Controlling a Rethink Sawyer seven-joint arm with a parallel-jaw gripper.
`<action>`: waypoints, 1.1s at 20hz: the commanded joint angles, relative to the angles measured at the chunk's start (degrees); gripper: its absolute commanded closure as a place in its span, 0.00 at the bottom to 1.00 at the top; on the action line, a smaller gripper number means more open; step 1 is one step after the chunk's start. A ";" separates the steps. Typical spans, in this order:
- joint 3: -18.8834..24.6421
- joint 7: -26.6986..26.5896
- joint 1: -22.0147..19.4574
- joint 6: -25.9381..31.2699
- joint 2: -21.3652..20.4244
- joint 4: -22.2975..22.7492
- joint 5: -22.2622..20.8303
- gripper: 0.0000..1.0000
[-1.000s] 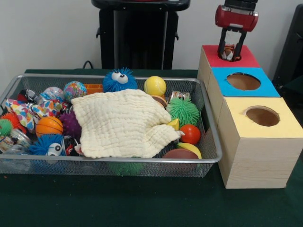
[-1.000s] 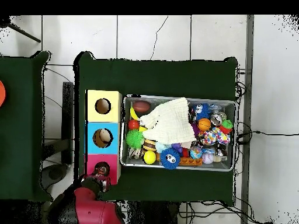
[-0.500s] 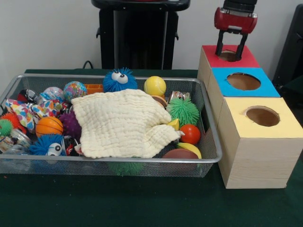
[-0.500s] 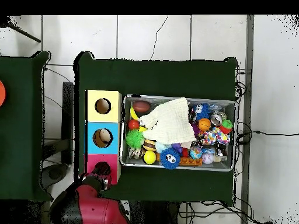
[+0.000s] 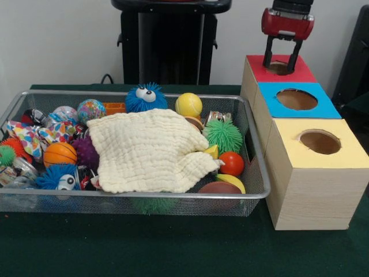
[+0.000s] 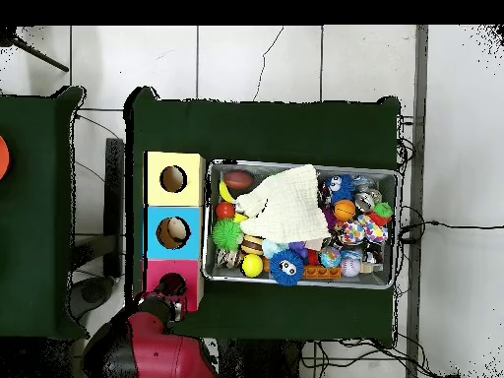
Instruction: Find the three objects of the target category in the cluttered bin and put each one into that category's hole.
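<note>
Here, on the left, the wire bin (image 5: 253,173) sits on the green table (image 5: 173,248), packed with toys. A yellow cloth (image 5: 150,150) lies over the middle, so some toys hide under it. A fuzzy blue ball with eyes (image 5: 145,97) and a yellow ball (image 5: 188,104) peek out behind. To the right stand three boxes. The pincer (image 5: 281,61) hangs right over the red box's hole (image 5: 279,67), spread apart and empty, likely because its toy went in.

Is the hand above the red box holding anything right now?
Empty: the hand is open over the red box, with nothing between its fingers.
</note>
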 commanded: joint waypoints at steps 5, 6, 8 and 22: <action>-14.88 11.49 14.24 20.55 -1.85 -11.05 0.76 0.00; -17.20 11.64 15.78 22.46 -1.42 -12.72 0.28 0.00; -17.74 11.69 16.04 24.88 -1.62 -14.21 -0.60 0.00; -6.51 3.79 1.47 15.50 -0.27 -14.30 -3.45 0.00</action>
